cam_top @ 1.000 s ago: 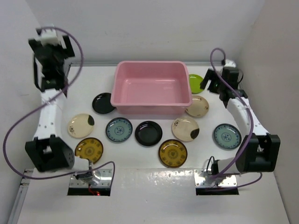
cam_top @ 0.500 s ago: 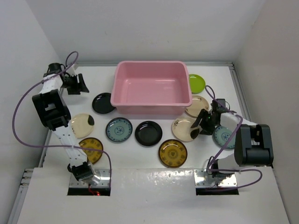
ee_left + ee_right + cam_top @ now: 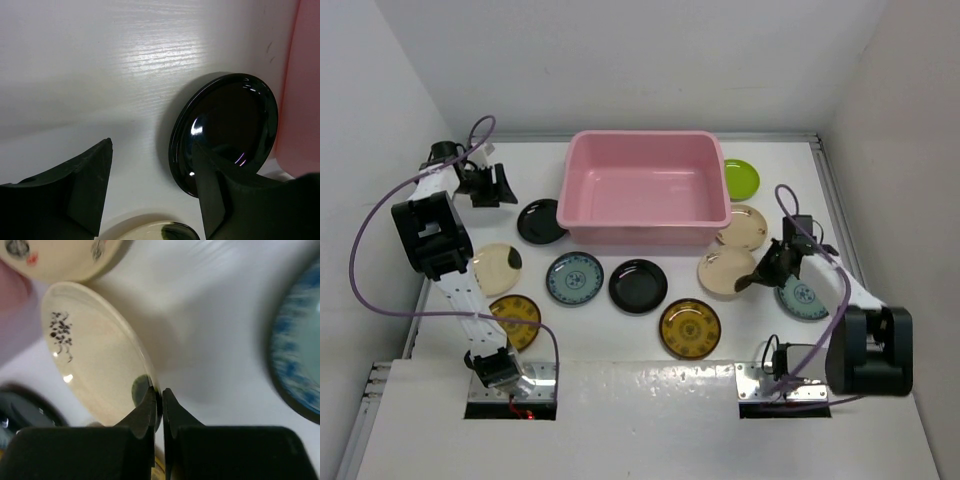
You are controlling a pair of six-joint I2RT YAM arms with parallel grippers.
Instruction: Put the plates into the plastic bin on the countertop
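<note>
The right amber plate (image 3: 689,327) and the left amber plate (image 3: 512,321) lie nearest the worktop's (image 3: 785,165) front edge. Behind them is a row. A blotched plate (image 3: 492,268) sits by the left edge, then a teal plate (image 3: 574,277), then a black plate (image 3: 638,285). Next is the held plate (image 3: 725,272). The right hand (image 3: 748,283) is clamped on its dark-blotched right rim, and it looks tilted. The right teal plate (image 3: 805,297) lies just beside that hand. Farther back, a cream plate (image 3: 743,227) sits at the bin's (image 3: 646,234) near right corner and the rear black plate (image 3: 540,221) at its near left corner. The left hand (image 3: 505,190) is partly open just beyond the rear black plate. The bin's long axis runs left to right. A green plate (image 3: 740,178) lies at its right side.
</note>
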